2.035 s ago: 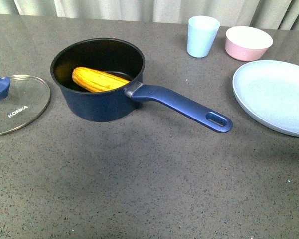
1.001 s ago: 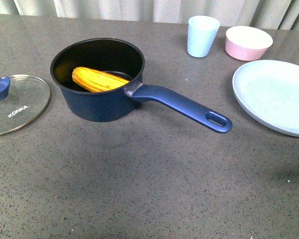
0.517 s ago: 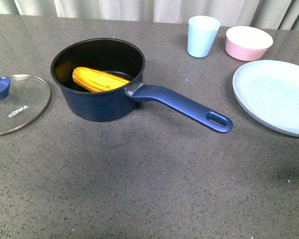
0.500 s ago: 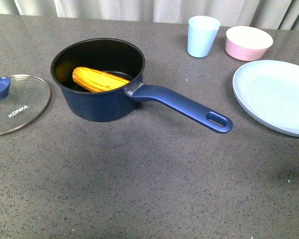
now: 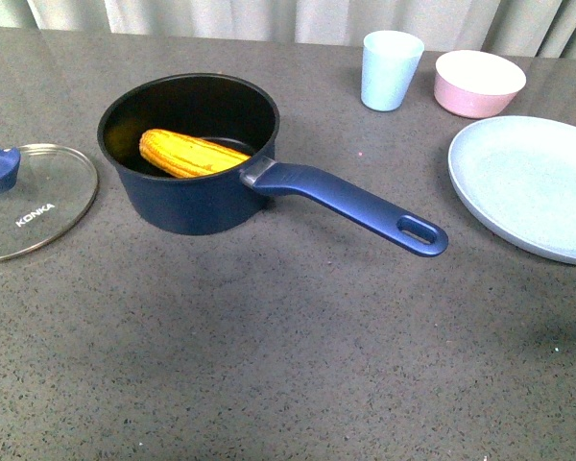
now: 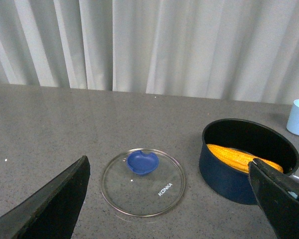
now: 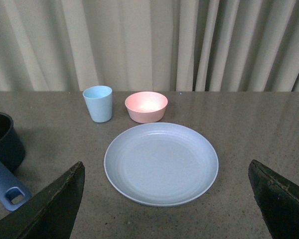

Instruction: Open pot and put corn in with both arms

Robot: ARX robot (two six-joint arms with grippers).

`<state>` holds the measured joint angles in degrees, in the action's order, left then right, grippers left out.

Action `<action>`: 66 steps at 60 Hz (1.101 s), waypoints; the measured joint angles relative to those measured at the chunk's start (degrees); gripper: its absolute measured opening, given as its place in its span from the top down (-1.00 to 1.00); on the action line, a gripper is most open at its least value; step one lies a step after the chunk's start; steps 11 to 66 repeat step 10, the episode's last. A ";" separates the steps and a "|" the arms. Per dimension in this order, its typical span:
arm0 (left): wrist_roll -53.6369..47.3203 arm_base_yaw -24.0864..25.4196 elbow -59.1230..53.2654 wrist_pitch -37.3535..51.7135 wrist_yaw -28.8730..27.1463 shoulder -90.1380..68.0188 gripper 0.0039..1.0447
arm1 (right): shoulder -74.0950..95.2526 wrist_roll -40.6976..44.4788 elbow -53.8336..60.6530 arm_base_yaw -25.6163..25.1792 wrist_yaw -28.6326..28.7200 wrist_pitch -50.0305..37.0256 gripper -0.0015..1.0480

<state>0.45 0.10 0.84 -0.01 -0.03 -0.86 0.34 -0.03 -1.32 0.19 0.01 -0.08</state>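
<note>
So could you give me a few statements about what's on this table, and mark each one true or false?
1. The corn lies inside the pot. True.
2. The glass lid sits on the pot. False: it lies flat on the table, beside the pot.
3. The big plate holds food. False: it is bare.
4. The pale blue cup stands upright next to the pink bowl. True.
5. The left gripper grips the lid. False: its jaws are open, holding nothing.
</note>
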 joint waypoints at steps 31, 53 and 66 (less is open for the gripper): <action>0.00 0.00 0.00 0.00 0.00 0.00 -0.84 | 0.00 0.00 0.00 0.00 0.00 0.00 -0.83; 0.00 0.00 0.00 0.00 0.00 0.00 -0.84 | 0.00 0.00 0.00 0.00 0.00 0.00 -0.83; 0.00 0.00 0.00 0.00 0.00 0.00 -0.84 | 0.00 0.00 0.00 0.00 0.00 0.00 -0.83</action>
